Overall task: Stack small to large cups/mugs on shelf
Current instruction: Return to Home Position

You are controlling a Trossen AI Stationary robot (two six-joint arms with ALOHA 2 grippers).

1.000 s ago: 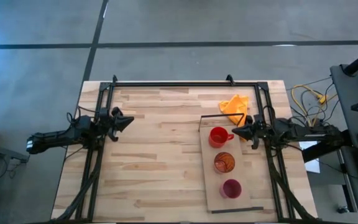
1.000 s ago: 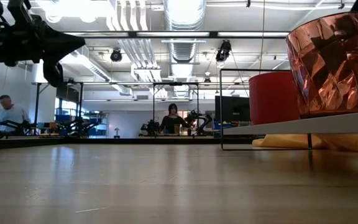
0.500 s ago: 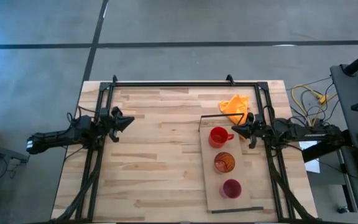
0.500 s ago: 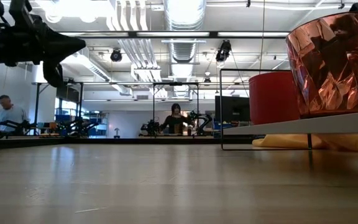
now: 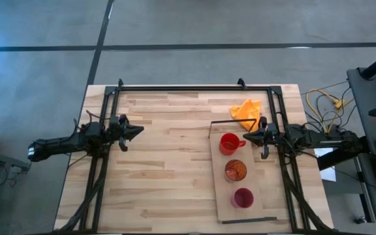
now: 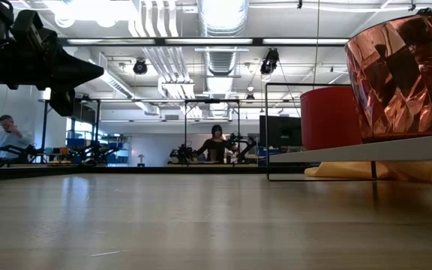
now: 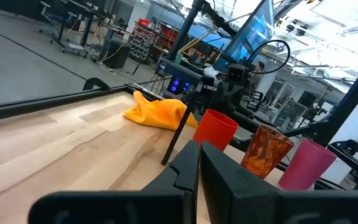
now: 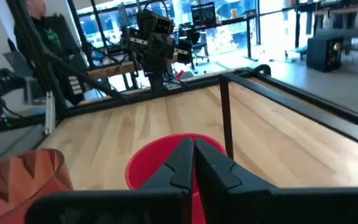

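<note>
Three vessels stand in a row on the pale shelf board (image 5: pixel 264 196) at the table's right. The red mug (image 5: pixel 229 143) is farthest, the orange-red translucent cup (image 5: pixel 235 170) is in the middle, and the magenta cup (image 5: pixel 242 198) is nearest. My right gripper (image 5: pixel 249 137) is shut, just right of the red mug's handle (image 5: pixel 242 139). In the right wrist view its tips (image 8: pixel 191 152) stand in front of the mug (image 8: pixel 151 171). My left gripper (image 5: pixel 138 129) is shut and empty above the table's left half, pointing at the cups (image 7: pixel 265 149).
An orange cloth (image 5: pixel 247 109) lies on the table behind the shelf's far end. A black frame (image 5: pixel 175 87) runs along the table's far edge and both sides. Bare tabletop (image 5: pixel 168 170) lies between the arms. People show in the room beyond (image 6: pixel 216 142).
My left gripper has dipped slightly. My right gripper has stayed by the red mug's handle and its wrist has turned about its own axis. The cups have not moved.
</note>
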